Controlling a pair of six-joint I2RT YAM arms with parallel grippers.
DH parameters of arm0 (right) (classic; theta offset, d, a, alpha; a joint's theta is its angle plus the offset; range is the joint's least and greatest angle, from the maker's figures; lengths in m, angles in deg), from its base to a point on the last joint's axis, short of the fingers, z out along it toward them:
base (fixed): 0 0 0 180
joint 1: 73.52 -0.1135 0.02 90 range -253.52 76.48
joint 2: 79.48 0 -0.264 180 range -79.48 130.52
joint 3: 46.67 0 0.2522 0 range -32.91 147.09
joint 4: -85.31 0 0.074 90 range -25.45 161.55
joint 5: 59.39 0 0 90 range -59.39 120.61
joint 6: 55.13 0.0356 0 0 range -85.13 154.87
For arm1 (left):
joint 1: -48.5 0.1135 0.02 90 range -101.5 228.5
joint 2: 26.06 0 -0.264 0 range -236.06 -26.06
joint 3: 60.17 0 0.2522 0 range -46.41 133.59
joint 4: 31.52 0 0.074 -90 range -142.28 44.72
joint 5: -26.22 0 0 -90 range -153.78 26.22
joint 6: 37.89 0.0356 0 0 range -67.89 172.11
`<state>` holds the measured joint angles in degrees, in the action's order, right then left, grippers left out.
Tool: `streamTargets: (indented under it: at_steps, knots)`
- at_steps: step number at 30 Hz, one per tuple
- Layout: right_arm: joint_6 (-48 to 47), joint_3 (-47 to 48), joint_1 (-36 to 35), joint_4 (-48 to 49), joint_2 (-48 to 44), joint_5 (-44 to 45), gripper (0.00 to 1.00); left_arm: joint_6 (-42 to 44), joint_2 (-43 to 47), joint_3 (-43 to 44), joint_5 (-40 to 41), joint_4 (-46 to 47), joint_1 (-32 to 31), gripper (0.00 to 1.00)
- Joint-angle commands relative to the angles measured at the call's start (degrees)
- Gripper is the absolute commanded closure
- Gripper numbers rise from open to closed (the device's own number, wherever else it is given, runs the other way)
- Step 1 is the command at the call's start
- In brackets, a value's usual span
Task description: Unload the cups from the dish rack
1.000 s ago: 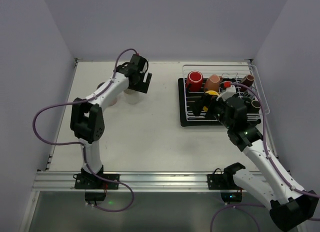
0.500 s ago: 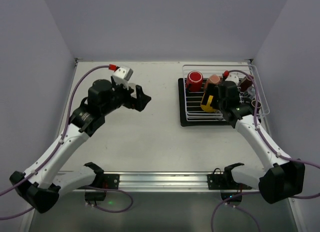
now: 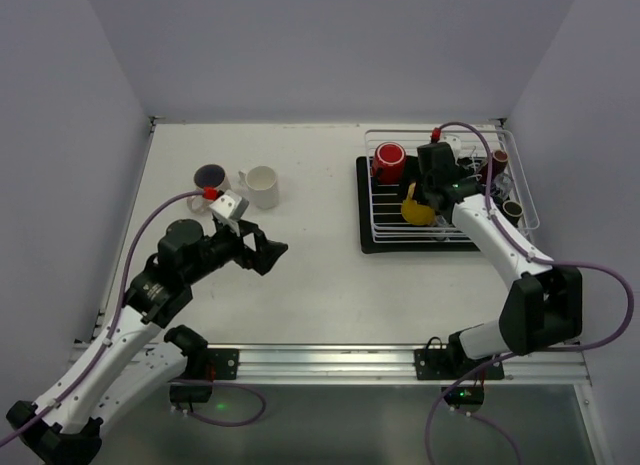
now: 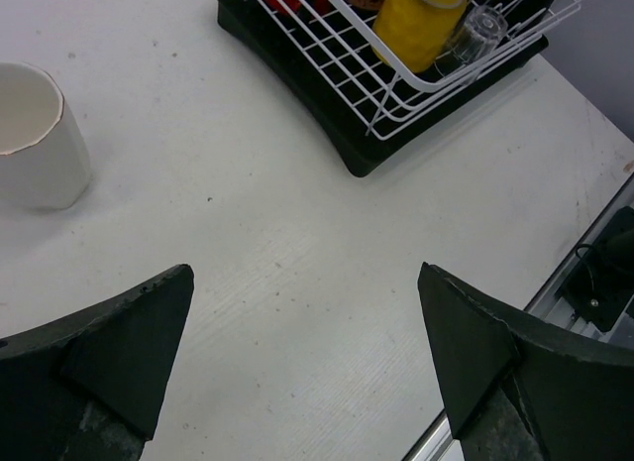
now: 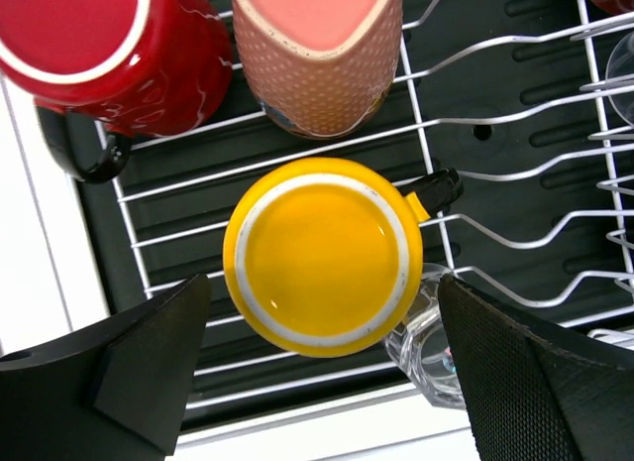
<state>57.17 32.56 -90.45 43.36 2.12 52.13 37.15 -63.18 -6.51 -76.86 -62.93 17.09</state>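
The white wire dish rack point(image 3: 390, 225) stands on a black tray at the right. In it are a red cup point(image 3: 388, 162), a yellow cup point(image 3: 417, 212) and two dark brown cups point(image 3: 498, 163). My right gripper point(image 3: 425, 192) hangs open over the rack. In the right wrist view its fingers straddle the upturned yellow cup point(image 5: 322, 253) without touching it, with the red cup point(image 5: 109, 45), a pinkish-brown cup point(image 5: 317, 55) and a clear glass point(image 5: 436, 347) around. My left gripper point(image 3: 265, 253) is open and empty over bare table. A white cup point(image 3: 262, 186) and a cup with a dark inside point(image 3: 210, 176) stand on the table.
In the left wrist view the white cup point(image 4: 35, 134) is at the left. The rack corner point(image 4: 396, 84) with the yellow cup point(image 4: 421, 20) and the glass point(image 4: 474, 35) is far ahead. The table's front rail point(image 3: 320, 360) runs along the near edge.
My left arm has pulled back from the white cup towards the near left, leaving it standing on the table. My right gripper has moved farther over the rack, above the yellow cup.
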Motion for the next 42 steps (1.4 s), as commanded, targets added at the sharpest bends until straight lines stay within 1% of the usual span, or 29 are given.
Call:
streamTargets:
  at_steps: [1, 5, 9, 13, 14, 15, 17, 18, 19, 22, 27, 31, 32, 34, 35, 37, 38, 39, 41, 42]
  knots:
    - [0.2, 3.6, -0.1, -2.9, 2.9, 3.2, 0.01, 1.8, -1.0, 0.0, -1.0, 2.4, 0.0, 0.0]
    - [0.1, 3.4, -0.1, -1.3, 5.1, 2.1, 0.01, 1.6, -0.1, -0.5, -1.1, 2.4, 0.0, 0.0]
    - [-0.1, 5.2, -0.1, -1.4, 8.7, 2.2, 0.01, 1.7, 0.1, -0.6, -1.1, 2.4, 0.0, 0.0]
    - [-0.6, 5.2, -0.1, 0.2, 9.5, 2.4, 0.02, 1.8, -0.1, -0.6, -1.1, 2.5, 0.0, 0.0]
    - [-0.6, 5.1, -0.2, 0.4, 9.5, 2.6, 0.06, 1.8, -0.1, -0.5, -1.2, 2.4, 0.1, 0.0]
    - [-0.6, 4.8, -0.2, 0.9, 9.3, 3.0, 0.16, 1.8, -0.6, -0.5, -1.2, 2.4, 0.0, 0.0]
    - [-0.6, 4.2, -0.7, 1.6, 7.5, 3.6, 0.25, 1.8, -0.8, -0.4, -1.2, 2.5, 0.0, 0.0]
    - [-0.7, 3.6, -0.9, 2.3, 6.6, 3.9, 0.36, 1.8, -0.9, -0.5, -1.2, 2.6, 0.0, 0.0]
    - [-1.0, 3.3, -1.3, 2.8, 5.7, 4.4, 0.42, 1.8, -1.0, -0.5, -1.2, 2.6, 0.0, 0.0]
    - [-1.8, 2.6, -2.9, 4.5, 0.9, 4.7, 0.46, 1.1, -1.8, -0.2, -2.3, 3.4, 0.0, 0.0]
    - [-1.4, -0.9, -4.9, 8.8, -8.9, 1.0, 0.49, -3.9, -3.2, 1.1, -10.0, 7.4, 0.0, 0.01]
    - [0.4, -5.4, -6.7, 13.8, -18.0, -4.5, 0.5, -9.7, -4.1, 0.4, -14.2, 13.1, 0.0, 0.03]
    - [0.8, -6.3, -9.0, 15.1, -19.8, -6.4, 0.5, -12.3, -5.0, -0.2, -16.4, 16.0, 0.0, 0.03]
    - [2.6, -8.4, -11.3, 18.3, -24.5, -8.6, 0.5, -15.5, -6.2, -0.7, -18.9, 20.4, 0.0, 0.05]
    - [3.5, -10.2, -13.0, 21.0, -25.8, -12.3, 0.5, -18.7, -7.5, -1.2, -21.1, 23.9, 0.0, 0.06]
    - [7.6, -12.5, -14.0, 25.0, -29.9, -17.9, 0.5, -21.8, -8.4, -2.2, -22.8, 27.8, 0.0, 0.08]
    - [9.2, -15.2, -14.4, 30.1, -31.1, -20.8, 0.51, -25.0, -8.8, -3.4, -23.3, 31.7, 0.0, 0.09]
    - [12.7, -16.4, -14.6, 32.2, -32.1, -26.6, 0.51, -26.2, -8.8, -3.9, -23.2, 33.5, 0.0, 0.11]
    - [16.5, -20.0, -15.2, 37.2, -34.0, -31.8, 0.51, -29.7, -9.3, -5.4, -22.9, 37.5, 0.0, 0.12]
    - [19.9, -21.0, -15.3, 42.0, -34.2, -36.6, 0.51, -30.7, -9.4, -6.0, -22.8, 39.0, 0.0, 0.13]
